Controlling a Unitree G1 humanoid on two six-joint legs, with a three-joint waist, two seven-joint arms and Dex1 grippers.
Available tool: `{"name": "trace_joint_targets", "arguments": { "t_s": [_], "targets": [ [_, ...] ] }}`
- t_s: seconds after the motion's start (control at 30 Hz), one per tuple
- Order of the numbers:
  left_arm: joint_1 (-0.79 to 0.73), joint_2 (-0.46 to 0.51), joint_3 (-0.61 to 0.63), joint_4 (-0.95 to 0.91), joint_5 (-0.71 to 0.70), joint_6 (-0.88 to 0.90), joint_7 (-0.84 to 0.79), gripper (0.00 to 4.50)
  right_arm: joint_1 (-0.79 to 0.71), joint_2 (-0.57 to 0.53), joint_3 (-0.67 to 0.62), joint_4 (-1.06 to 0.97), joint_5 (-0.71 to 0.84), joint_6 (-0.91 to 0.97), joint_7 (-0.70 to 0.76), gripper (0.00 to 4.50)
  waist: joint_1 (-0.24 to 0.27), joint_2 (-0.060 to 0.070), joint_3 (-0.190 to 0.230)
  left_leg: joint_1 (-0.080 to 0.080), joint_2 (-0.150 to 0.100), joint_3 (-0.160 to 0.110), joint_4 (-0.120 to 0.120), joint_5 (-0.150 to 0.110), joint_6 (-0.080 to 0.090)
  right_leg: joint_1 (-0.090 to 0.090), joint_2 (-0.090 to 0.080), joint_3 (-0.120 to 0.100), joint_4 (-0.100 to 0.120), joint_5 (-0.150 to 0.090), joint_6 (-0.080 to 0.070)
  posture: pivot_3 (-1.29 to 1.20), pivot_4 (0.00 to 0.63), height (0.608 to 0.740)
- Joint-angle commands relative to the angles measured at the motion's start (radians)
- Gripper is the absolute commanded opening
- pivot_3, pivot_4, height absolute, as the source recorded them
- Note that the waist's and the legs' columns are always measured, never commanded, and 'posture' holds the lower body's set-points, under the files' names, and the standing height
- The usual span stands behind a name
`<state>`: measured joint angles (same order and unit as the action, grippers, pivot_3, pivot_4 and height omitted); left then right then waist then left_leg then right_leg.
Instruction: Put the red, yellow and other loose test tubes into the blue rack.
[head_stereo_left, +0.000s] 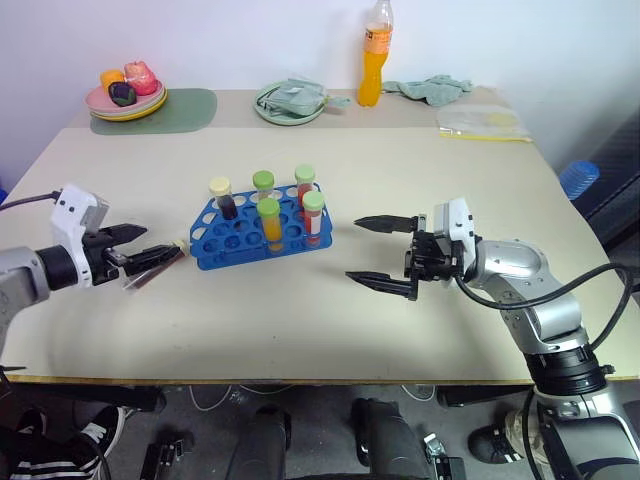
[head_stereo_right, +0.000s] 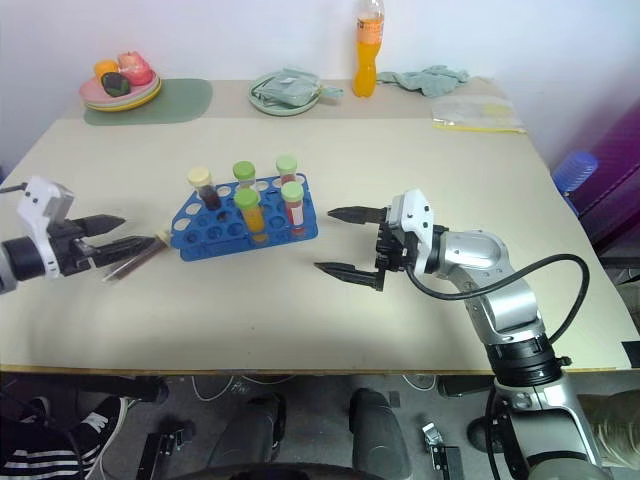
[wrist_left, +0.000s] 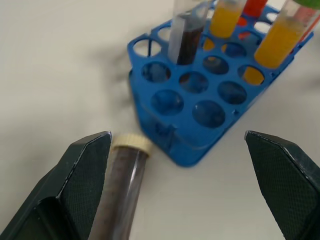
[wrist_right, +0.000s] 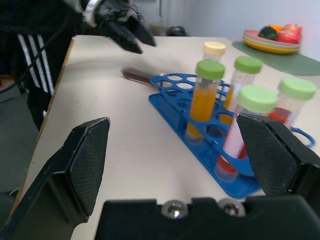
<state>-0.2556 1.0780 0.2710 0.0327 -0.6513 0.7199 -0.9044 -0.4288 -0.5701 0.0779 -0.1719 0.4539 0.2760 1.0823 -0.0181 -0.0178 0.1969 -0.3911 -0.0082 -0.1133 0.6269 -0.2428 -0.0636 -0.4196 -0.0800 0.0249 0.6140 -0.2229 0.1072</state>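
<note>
The bright blue plastic rack with round holes (head_stereo_left: 262, 232) sits in the middle of the tan table (head_stereo_left: 330, 330), with five capped tubes standing in it. A clear tube of dark maroon liquid with a cream cap (wrist_left: 121, 189) lies flat at the rack's nine o'clock, its cap just beside the rack. My left claw (head_stereo_left: 139, 248) is spread wide around that tube, not squeezing. My right claw (head_stereo_left: 378, 255), at three o'clock, gapes empty.

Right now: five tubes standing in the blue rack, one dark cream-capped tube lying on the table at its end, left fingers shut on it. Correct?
Not quite. The left gripper is open, its fingers spread apart with the lying tube beside one of them, as the left wrist view shows. The rest holds: five tubes stand in the blue rack.
</note>
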Motion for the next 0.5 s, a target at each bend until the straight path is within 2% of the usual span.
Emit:
{"name": "trace_joint_targets", "arguments": {
  "t_s": [0.03, 0.13, 0.23, 0.37, 0.5],
  "targets": [
    [-0.070, 0.079, -0.069, 0.079, 0.053, 0.050, -0.099, 4.41, 0.000, 0.006, -0.010, -0.015, -0.002, -0.030, -0.001, 4.50, -0.002, 0.000, 0.000, 0.000, 0.000, 0.000, 0.000, 0.000, 0.000, 0.000, 0.000, 0.000, 0.000, 0.000, 0.000, 0.00, 0.150, 0.740],
    [-0.134, 0.152, -0.174, 0.182, 0.109, 0.088, -0.225, 4.41, 0.016, 0.005, -0.011, -0.017, -0.008, -0.043, 0.001, 4.50, -0.006, 0.000, 0.000, 0.000, 0.000, 0.001, -0.001, 0.000, 0.000, -0.001, 0.000, 0.000, 0.001, -0.001, 0.002, 0.00, 0.150, 0.740],
    [-0.244, 0.177, -0.299, 0.309, 0.217, 0.073, -0.306, 4.41, 0.034, 0.002, -0.013, -0.022, -0.013, -0.057, 0.003, 4.50, -0.006, 0.000, 0.000, 0.000, 0.001, 0.001, -0.001, 0.000, 0.000, -0.002, 0.001, 0.000, 0.001, -0.001, 0.002, 0.00, 0.150, 0.740],
    [-0.392, 0.132, -0.427, 0.492, 0.356, -0.003, -0.394, 4.41, 0.040, 0.007, -0.011, -0.018, -0.020, -0.067, 0.000, 4.50, -0.002, -0.001, 0.000, 0.000, 0.001, 0.001, -0.001, 0.000, 0.000, -0.002, 0.001, 0.000, 0.002, -0.002, 0.002, 0.00, 0.150, 0.740],
    [-0.551, 0.041, -0.511, 0.684, 0.477, -0.088, -0.444, 4.41, 0.036, 0.015, -0.007, -0.005, -0.025, -0.078, 0.001, 4.50, 0.003, -0.001, -0.001, -0.001, 0.001, 0.001, 0.000, 0.000, 0.000, -0.002, 0.001, 0.000, 0.002, -0.002, 0.003, 0.00, 0.150, 0.740]
  ]
}}
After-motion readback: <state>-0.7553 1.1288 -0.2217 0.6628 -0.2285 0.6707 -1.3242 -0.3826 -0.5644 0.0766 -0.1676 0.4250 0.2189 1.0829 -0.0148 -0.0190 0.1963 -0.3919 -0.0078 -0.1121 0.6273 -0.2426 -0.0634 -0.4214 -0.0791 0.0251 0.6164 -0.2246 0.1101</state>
